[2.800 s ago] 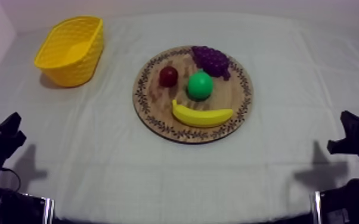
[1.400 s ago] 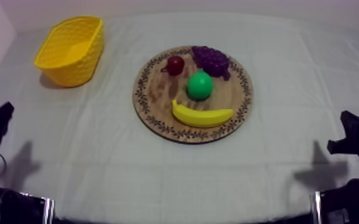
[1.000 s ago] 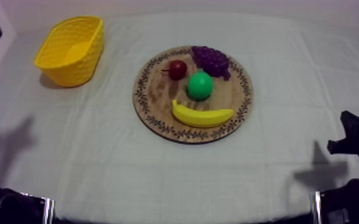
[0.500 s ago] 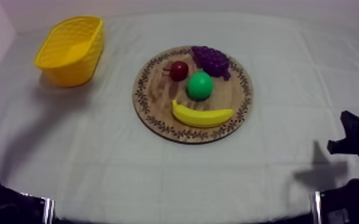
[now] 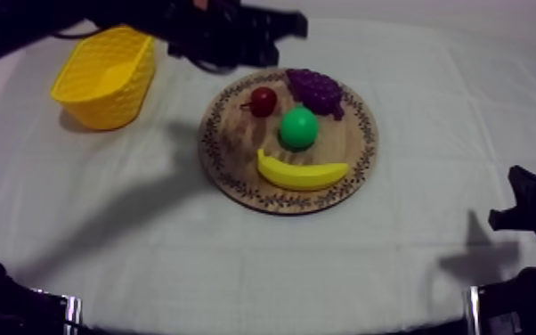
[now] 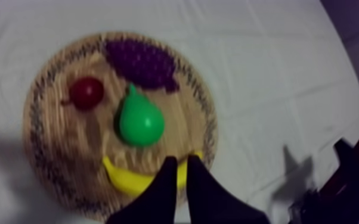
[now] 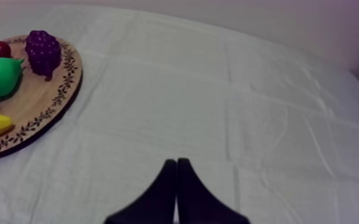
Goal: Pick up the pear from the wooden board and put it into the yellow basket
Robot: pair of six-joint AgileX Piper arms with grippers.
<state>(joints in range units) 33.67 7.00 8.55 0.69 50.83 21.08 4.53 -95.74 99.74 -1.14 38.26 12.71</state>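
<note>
Two arms are on show, and they are posed quite differently. Our left arm (image 5: 102, 16) stretches in from the tabletop's far left corner, passing above the far rim of the yellow basket (image 5: 111, 102) and running along the far edge, with its end over the cloth (image 5: 414, 267) just beyond the wooden board (image 5: 236, 147). From its wrist we look down on the board. The left gripper (image 6: 180, 162) has its two black fingers drawn close into a narrow wedge with nothing between them, and their tips line up with the banana (image 6: 122, 179) and the board's rim.

Our right arm sits low at the tabletop's right edge. The right gripper (image 7: 176, 162) is closed on nothing, fingers pressed together, over bare cloth well apart from the board.

We find the pear (image 5: 298, 128) on the board, about at its middle, lying on its side with the narrow end pointing toward the bunch of grapes (image 5: 315, 89) at the board's far rim. The banana lies just beside it toward the near rim, and the small red fruit (image 5: 263, 101) sits to its far left, apart from it. Neither gripper touches the pear. A leaf pattern runs round the board's rim.

The basket stands near the far left corner, well apart from the board, and the left arm's shadow crosses the cloth between them.
</note>
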